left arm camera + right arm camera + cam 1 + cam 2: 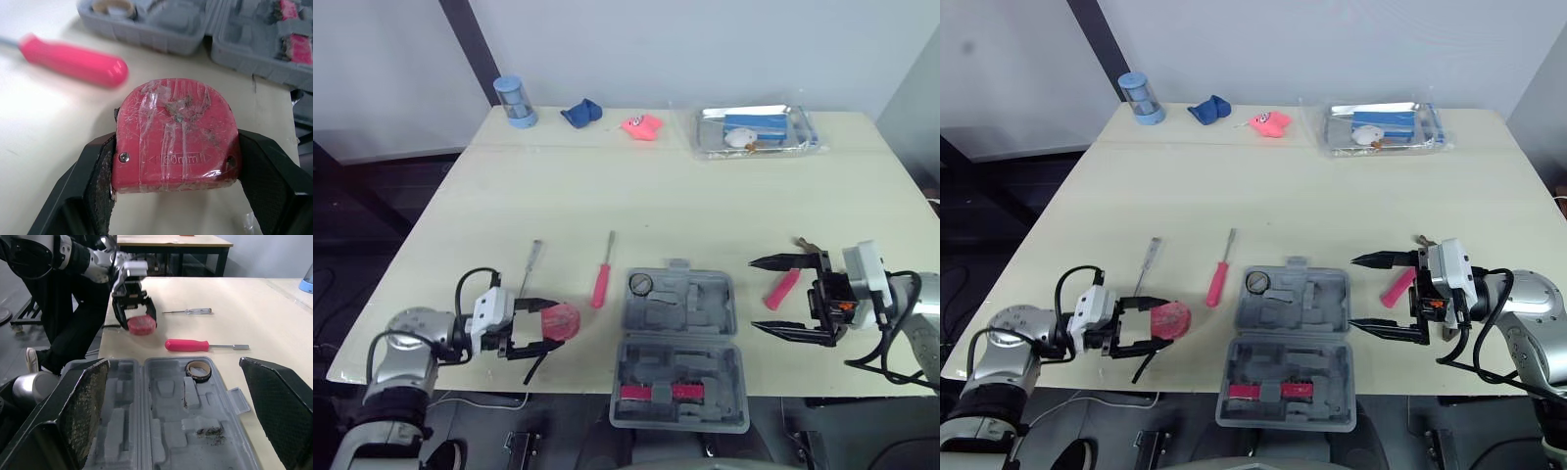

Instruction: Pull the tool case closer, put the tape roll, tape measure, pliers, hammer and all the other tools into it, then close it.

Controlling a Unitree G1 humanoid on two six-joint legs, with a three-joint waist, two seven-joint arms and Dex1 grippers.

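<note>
Your left pincer [551, 325] is clamped on the red tape measure [176, 142], one finger on each side, at the near left of the worktop [656, 196]. It sits a little to the left of the tool case [705, 313]. The case lies open at the near centre, with the tape roll [640, 284] in its far-left pocket. Your right pincer [753, 295] is spread wide apart just right of the case and holds nothing. A pink-handled tool [782, 288] lies on the worktop, well below its fingers. A pink screwdriver [602, 279] and a clear-handled screwdriver [530, 264] lie on the worktop, left of the case.
</note>
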